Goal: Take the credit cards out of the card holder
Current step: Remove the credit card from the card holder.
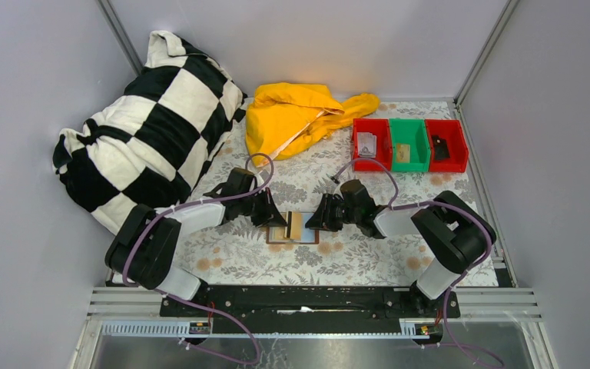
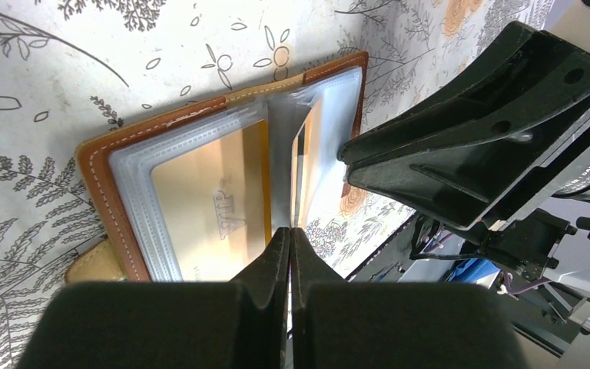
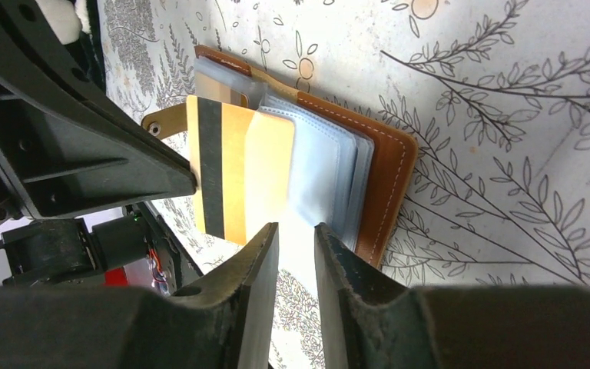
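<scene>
Lying open on the flower-print surface, between the two arms, the brown card holder shows its stitched leather edge and a stack of pale blue plastic sleeves. The left claw is fully closed, its two fingers pinching the edge of a gold card that has a black stripe along one side. That card stands mostly clear of the sleeves, over the middle of the card holder. The left wrist view shows it edge-on, as a thin line running up from the fingertips. A second gold card, stamped "VIP", sits inside a clear pocket on the half of the card holder nearest the left claw.

The right claw comes in from the opposite side with its fingers partly apart. Its tips are at the edge of the sleeves, and a pale sleeve reaches into the gap. I cannot tell whether it has hold of anything.

At the far side of the surface a green bin stands between two red bins. A yellow cloth and a black-and-white checked pillow lie to their left.
</scene>
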